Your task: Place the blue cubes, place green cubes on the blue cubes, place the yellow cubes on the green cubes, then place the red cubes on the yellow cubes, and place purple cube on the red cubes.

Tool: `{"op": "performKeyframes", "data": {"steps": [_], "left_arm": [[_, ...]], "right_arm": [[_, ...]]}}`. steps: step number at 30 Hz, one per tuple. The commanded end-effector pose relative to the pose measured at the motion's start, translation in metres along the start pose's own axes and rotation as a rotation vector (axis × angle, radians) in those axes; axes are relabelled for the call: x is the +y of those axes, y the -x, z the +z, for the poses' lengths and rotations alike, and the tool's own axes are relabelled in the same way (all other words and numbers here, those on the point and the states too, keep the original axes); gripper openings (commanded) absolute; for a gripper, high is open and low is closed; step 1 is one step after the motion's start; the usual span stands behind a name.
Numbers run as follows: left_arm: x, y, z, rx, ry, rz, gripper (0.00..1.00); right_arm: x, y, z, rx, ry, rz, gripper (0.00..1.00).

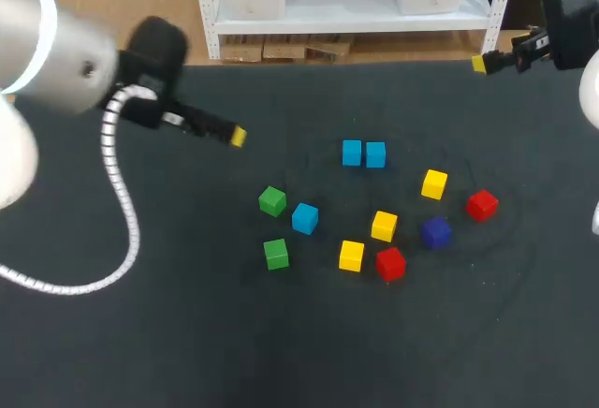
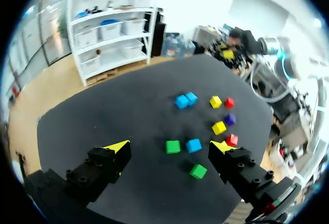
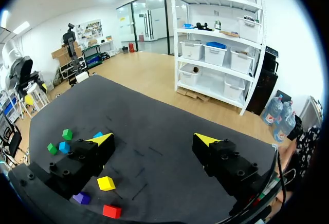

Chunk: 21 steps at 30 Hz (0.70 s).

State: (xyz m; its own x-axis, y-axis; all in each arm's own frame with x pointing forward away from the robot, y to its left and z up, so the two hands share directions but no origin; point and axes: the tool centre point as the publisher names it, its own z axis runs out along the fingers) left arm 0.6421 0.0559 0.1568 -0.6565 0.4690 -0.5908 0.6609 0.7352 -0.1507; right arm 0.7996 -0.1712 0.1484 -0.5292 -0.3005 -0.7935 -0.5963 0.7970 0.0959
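Left gripper (image 2: pixel 169 148) is spread wide with nothing in it, hanging above the desk (image 1: pixel 187 333) on the left side, well off from the pile. Right gripper (image 3: pixel 154 141) is the same deal: fingers apart, empty, parked up near the far right edge of the desk.

Moving out to the cubes: nothing's stacked, everything is sitting flat on the desk. The blue pair (image 1: pixel 352 153) is side by side with a small gap at the far end of the group. The loose blue cube (image 1: pixel 304 217) is off on its own, nearer the left gripper, just beside one of the green cubes (image 1: pixel 272 201). The yellow cubes (image 1: pixel 384 225), red cubes (image 1: pixel 390 263) and the purple cube (image 1: pixel 435 232) are scattered in the middle and to the right.

So my read is we're on step one, laying the blue base. Next move is probably the left arm dropping onto that loose blue cube. The green one is close, so the fingers need to straddle the blue without nudging it, then carry it over to the pair.
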Motion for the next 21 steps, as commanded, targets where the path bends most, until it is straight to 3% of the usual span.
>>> {"op": "performKeyframes", "data": {"steps": [1, 9, 12, 21], "left_arm": [[-0.020, 0.012, 0.020, 0.338, -0.084, 0.381, 1.00], [-0.031, 0.005, 0.046, 0.483, -0.146, 0.641, 1.00], [-0.036, 0.001, 0.056, 0.520, -0.142, 0.730, 1.00], [-0.056, -0.016, 0.087, 0.607, -0.252, 1.008, 1.00]], "right_arm": [[-0.001, 0.000, 0.000, -0.003, 0.007, -0.001, 1.00], [-0.001, 0.000, 0.000, -0.003, 0.007, -0.001, 1.00], [-0.001, 0.000, 0.000, -0.003, 0.007, -0.001, 1.00], [-0.001, 0.000, 0.000, -0.003, 0.007, -0.001, 1.00]]}}
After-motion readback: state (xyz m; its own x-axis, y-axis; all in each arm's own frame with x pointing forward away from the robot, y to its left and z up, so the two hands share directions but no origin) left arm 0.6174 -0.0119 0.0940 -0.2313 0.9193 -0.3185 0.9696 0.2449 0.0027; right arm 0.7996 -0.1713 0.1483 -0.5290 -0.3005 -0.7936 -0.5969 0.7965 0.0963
